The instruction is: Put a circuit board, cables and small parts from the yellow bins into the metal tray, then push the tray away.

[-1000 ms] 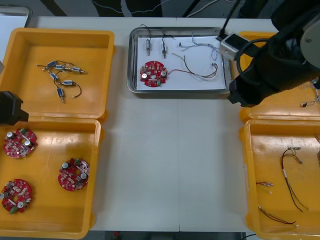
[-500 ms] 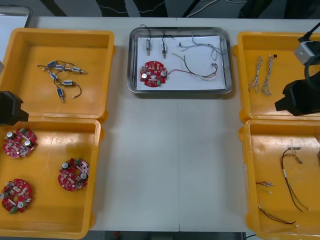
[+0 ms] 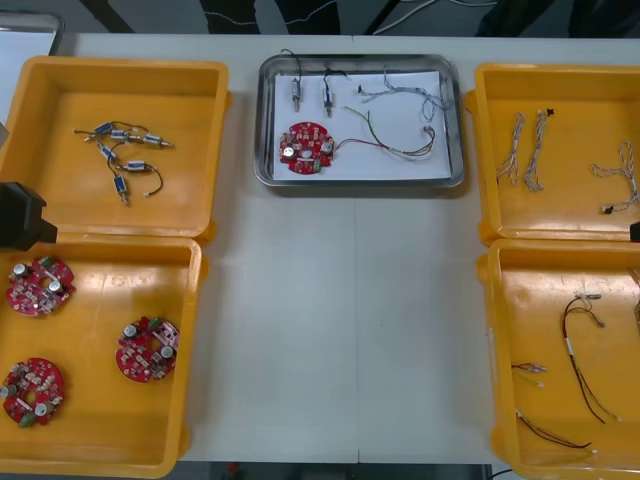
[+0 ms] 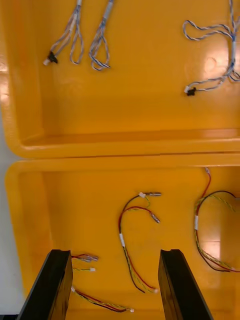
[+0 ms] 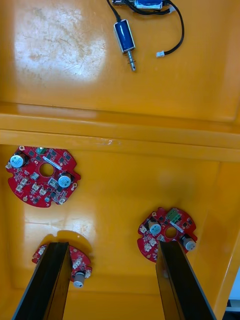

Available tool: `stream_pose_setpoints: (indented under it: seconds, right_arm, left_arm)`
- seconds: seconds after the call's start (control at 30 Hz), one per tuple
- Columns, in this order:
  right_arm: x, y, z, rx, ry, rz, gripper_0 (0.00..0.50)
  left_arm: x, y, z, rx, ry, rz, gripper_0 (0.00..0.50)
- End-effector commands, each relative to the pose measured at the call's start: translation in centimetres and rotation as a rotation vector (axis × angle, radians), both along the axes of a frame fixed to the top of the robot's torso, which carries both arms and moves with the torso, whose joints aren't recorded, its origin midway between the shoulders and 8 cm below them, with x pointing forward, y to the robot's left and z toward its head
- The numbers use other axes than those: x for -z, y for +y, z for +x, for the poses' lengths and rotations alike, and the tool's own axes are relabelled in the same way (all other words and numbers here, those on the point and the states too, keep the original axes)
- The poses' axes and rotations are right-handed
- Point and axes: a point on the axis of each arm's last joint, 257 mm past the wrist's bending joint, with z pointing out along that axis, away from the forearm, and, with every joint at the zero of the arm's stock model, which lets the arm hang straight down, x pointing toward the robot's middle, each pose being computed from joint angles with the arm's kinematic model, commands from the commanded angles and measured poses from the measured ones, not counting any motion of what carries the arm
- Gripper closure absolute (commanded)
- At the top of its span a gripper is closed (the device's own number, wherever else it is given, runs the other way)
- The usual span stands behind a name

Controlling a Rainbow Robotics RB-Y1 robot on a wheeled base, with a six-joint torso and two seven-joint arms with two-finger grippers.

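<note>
The metal tray [image 3: 457, 120], white inside, stands at the table's far middle. It holds a round red circuit board [image 3: 308, 147], two small metal parts [image 3: 297, 92], a twisted blue and white cable [image 3: 405, 93] and a red and yellow cable [image 3: 395, 142]. My right gripper [image 4: 115, 255] hangs open above the near right yellow bin [image 4: 30, 220], over red and yellow cables [image 4: 131, 235]. My left gripper [image 5: 112, 246] is open above the near left bin [image 5: 125, 195], with circuit boards [image 5: 42, 175] lying below its fingers. Neither gripper holds anything.
The far left bin [image 3: 50, 90] holds several small metal parts [image 3: 125, 160] with black cables. In the far right bin [image 3: 570, 90] lie twisted blue and white cables [image 3: 525, 150]. My left arm [image 3: 15, 215] sits at the table's left edge. Bare table stretches between the bins.
My right arm has drawn back from the tray's right end, over the right bins and out past the table's right edge. The tray's contents and the left arm have stayed put.
</note>
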Motion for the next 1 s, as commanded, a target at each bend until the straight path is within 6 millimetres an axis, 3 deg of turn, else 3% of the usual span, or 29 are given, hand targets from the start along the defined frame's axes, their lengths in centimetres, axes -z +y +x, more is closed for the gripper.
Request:
stream_pose_setpoints:
  seconds: [0.03, 0.37, 1.0]
  right_arm:
    - [0.5, -2.8, -1.8, 0.030, 0.020, -0.070, 0.000]
    - [0.9, -3.6, -2.3, 0.045, 0.032, -0.083, 0.000]
    - [1.2, -1.9, -2.9, -0.083, 0.058, -0.143, 0.000]
  left_arm:
    - [-0.5, 0.1, -0.2, 0.056, -0.020, 0.031, 0.000]
    - [-0.5, 0.1, -0.2, 0.056, -0.020, 0.031, 0.000]
    - [-0.5, 0.1, -0.2, 0.056, -0.020, 0.031, 0.000]
